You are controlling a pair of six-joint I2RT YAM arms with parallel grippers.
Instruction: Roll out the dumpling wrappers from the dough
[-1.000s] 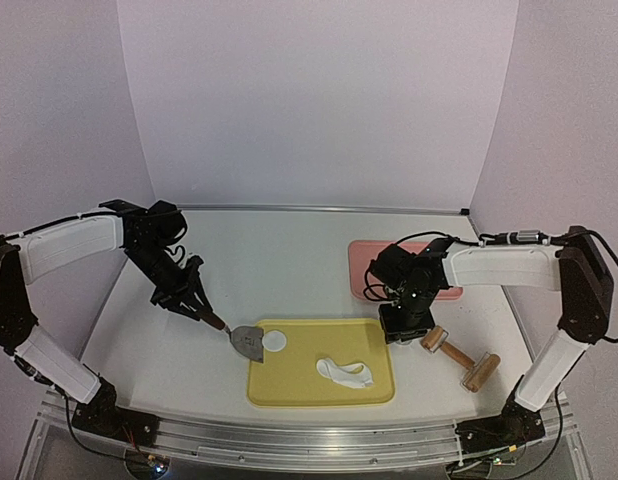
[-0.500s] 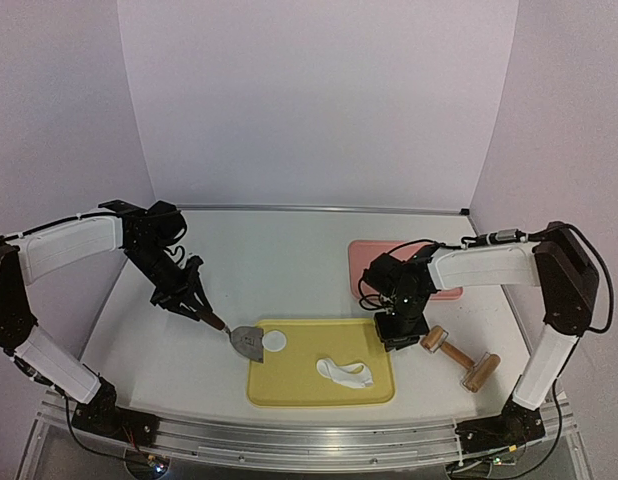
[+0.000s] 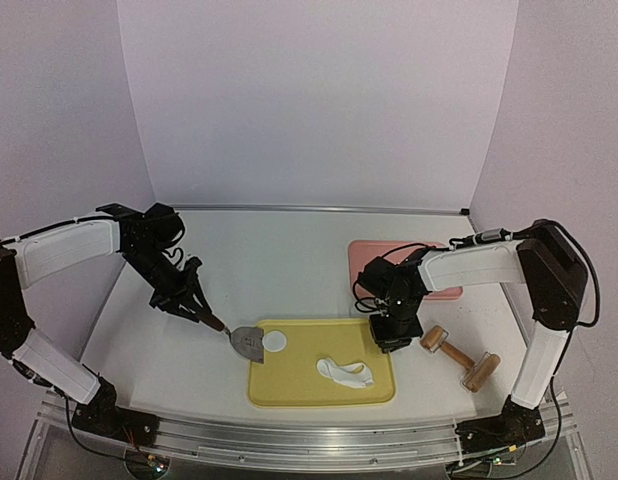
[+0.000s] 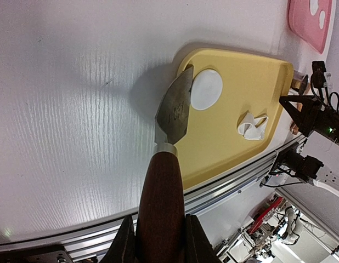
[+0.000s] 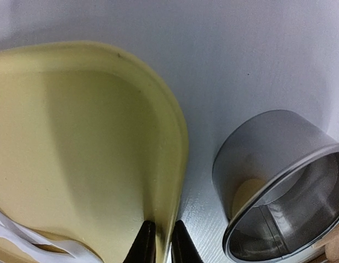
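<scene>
1. Yellow board point(image 3: 289, 385): jaws of the right gripper point(image 5: 161, 244) pinch its right rim; a slip could let it skid.
2. Jaws of the left gripper point(image 4: 158, 246) clamp the spatula point(image 4: 174, 109), blade edging the dumpling wrapper point(image 4: 206, 89) at the board's far-left corner; digging in could tear it.

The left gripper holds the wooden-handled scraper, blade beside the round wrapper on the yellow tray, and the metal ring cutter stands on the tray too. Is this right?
Not quite. The right wrist view shows the metal ring cutter standing on the white table, beside the yellow tray, not on it. The left gripper does hold the scraper.
</scene>
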